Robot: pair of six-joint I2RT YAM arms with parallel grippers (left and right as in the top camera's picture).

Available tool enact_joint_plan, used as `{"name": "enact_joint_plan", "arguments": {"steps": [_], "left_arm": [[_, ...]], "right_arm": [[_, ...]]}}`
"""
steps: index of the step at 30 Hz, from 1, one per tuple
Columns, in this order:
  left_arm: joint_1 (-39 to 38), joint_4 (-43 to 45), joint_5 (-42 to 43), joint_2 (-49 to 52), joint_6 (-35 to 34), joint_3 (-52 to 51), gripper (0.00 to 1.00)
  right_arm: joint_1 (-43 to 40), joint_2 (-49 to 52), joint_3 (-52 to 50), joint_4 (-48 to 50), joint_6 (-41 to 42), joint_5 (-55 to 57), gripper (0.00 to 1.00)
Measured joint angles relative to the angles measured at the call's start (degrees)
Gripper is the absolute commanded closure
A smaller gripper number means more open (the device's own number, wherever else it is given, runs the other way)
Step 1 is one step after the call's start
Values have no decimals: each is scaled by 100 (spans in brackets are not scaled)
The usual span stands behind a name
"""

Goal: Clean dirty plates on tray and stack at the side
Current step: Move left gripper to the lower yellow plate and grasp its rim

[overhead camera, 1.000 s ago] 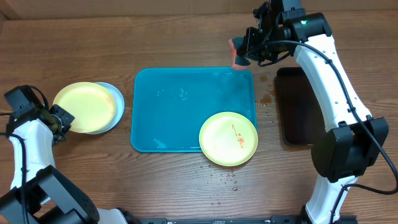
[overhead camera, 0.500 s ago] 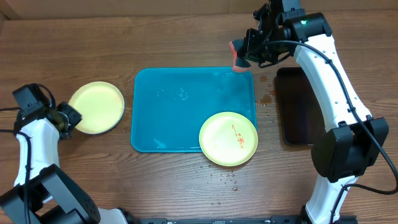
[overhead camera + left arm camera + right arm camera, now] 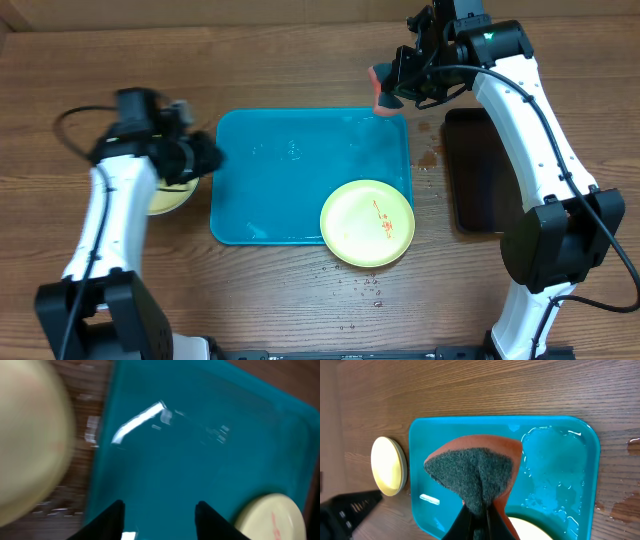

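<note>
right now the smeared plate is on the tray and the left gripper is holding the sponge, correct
No, the right gripper holds the sponge, as the right wrist view shows. The left gripper is open and empty. The smeared plate is on the tray, as you said.

A sponge (image 3: 472,472), orange with a dark green scouring face, is pinched between the right fingers (image 3: 461,525). It is folded along its middle, and its bulk stands out ahead of their tips. A film of water (image 3: 552,475) lies ahead of those fingers, past the sponge's right edge in the wrist view. A long, glossy black tray (image 3: 478,185) lies on the wooden table (image 3: 290,55), apart from the right fingers, on the side away from the sponge. A wet patch (image 3: 431,155) darkens the wood beside it. Scattered drops (image 3: 360,288) dot the wood well apart from both pairs of fingers. Ahead of the left fingers (image 3: 114,519), off to their left, blurred wet glints (image 3: 92,430) show on the wood.
</note>
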Motion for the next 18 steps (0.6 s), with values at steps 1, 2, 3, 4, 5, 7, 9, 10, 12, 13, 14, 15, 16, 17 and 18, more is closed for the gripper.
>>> {"name": "enact_joint_plan", "arguments": {"steps": [1,2,3,4,5,7,9,10,12,13,14,15,16,17,18], "left_arm": [[-225,-4,83,0,-2,0,44],[-452,-2,149,2,11,0,43],[-664,13,205,11,35,0,42],[-905,33,249,37,81,0,41],[-1064,52,275,61,96,0,40],[-1392,92,334,188,116,2,39],[-1663,155,367,393,129,2,39],[-1794,166,387,531,129,2,39],[-2028,162,457,822,131,2,39],[-2149,151,487,973,131,2,39],[-2225,136,505,1067,131,2,39],[-2321,114,525,1163,131,2,40],[-2406,98,551,1237,129,2,40],[-2490,96,573,1290,129,2,40],[-2568,98,590,1325,127,2,40]], "right_arm": [[0,0,0,-2,2,2,96],[0,-2,0,-2,0,0,96],[-2,0,0,0,0,2,96],[-2,0,0,-2,0,0,96],[0,0,0,0,0,2,96],[-2,0,0,2,0,0,96],[-2,0,0,-2,2,2,96],[0,0,0,0,0,2,96],[-2,0,0,-2,0,2,96],[0,0,0,0,0,0,96],[0,0,0,-2,0,0,96],[0,0,0,-2,2,2,96],[-2,0,0,-7,0,0,96],[0,0,0,-13,0,2,96],[0,-2,0,-20,0,0,96]]}}
